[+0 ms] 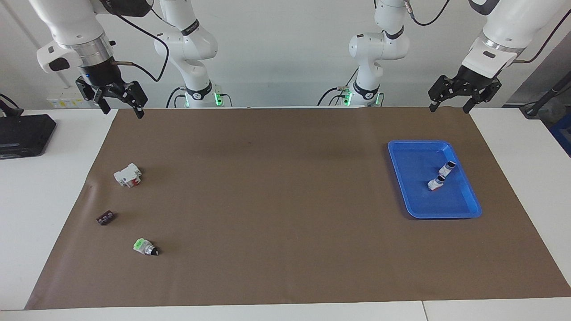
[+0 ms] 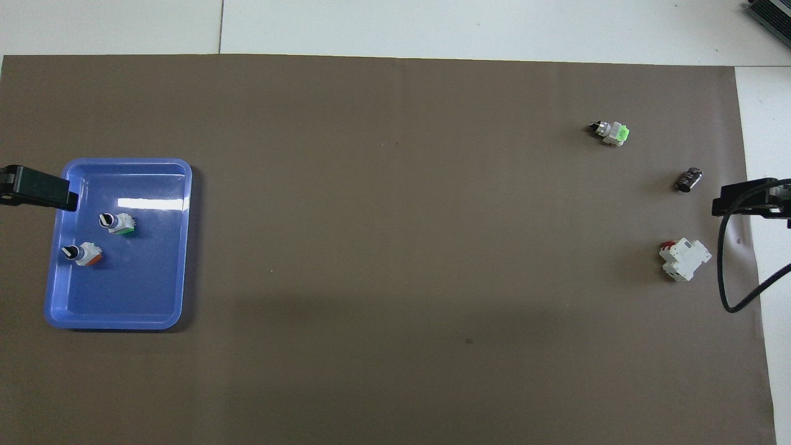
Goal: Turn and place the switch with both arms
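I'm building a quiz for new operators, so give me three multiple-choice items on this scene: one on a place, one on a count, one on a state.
1. Where is the bright-green-ended switch?
A) held in the right tool
B) on the white tabletop
C) on the brown mat, at the right arm's end

2. How many switches lie in the blue tray?
A) one
B) two
C) four

3. How is the left tool?
A) open, holding nothing
B) shut on a switch
C) pressing on the tray

Answers:
1. C: it lies on the mat, farther from the robots than the white block.
2. B: one green-based switch and one orange-based switch lie there.
3. A: its fingers are spread, up in the air.
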{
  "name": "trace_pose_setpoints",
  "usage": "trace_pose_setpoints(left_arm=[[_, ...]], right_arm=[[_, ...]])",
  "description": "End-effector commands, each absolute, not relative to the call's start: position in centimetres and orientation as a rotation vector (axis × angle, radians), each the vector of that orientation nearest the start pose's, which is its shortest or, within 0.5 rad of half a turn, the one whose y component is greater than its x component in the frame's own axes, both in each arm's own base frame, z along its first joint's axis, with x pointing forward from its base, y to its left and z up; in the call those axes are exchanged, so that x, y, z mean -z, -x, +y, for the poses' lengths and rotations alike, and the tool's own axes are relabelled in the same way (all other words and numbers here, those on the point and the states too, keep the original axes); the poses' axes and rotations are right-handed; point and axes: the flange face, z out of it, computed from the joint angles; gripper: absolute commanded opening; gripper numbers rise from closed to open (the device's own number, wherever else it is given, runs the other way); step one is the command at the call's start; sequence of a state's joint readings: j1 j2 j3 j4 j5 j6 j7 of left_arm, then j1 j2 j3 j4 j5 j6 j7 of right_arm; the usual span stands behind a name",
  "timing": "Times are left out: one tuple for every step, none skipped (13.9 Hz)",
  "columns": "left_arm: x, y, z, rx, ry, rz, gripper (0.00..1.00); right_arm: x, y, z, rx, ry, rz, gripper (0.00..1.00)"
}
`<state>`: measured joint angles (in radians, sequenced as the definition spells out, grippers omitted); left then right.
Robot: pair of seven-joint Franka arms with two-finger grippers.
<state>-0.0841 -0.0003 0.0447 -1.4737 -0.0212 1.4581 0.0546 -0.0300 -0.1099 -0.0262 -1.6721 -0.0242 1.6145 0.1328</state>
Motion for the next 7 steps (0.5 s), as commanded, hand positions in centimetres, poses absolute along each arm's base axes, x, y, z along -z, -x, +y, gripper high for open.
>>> trace_pose_setpoints(left_arm=[[-65.91,-53.94,-1.96,-0.025,3.108,0.179,1.00],[-65.56,-53.74,-2.01,-0.029,3.107,0.184,1.00],[-65.43,-53.65,-2.01,-0.013,3.108,0.185,1.00],[-65.12,-53.73,-2.02,-0.008,3.108,0.186,1.00],[-65.30,-53.61,-1.93,-0.001,3.109,0.183,1.00],[-65.31,-53.61,-1.84,-0.001,3.109,0.181,1.00],[-65.32,-53.62,-1.84,0.002,3.109,0.181,1.00]], right_arm=[[-64.26,-52.09,-3.64,0.069,3.161,0.272,1.00],[-64.34,-52.04,-3.64,0.072,3.161,0.272,1.00],[-64.33,-52.03,-3.56,0.069,3.161,0.270,1.00],[-64.31,-52.02,-3.50,0.067,3.154,0.279,1.00],[-64.20,-51.90,-3.30,0.047,3.152,0.279,1.00],[-64.18,-51.62,-3.00,0.004,3.148,0.286,1.00],[-64.63,-51.38,-2.97,-0.018,3.145,0.304,1.00]])
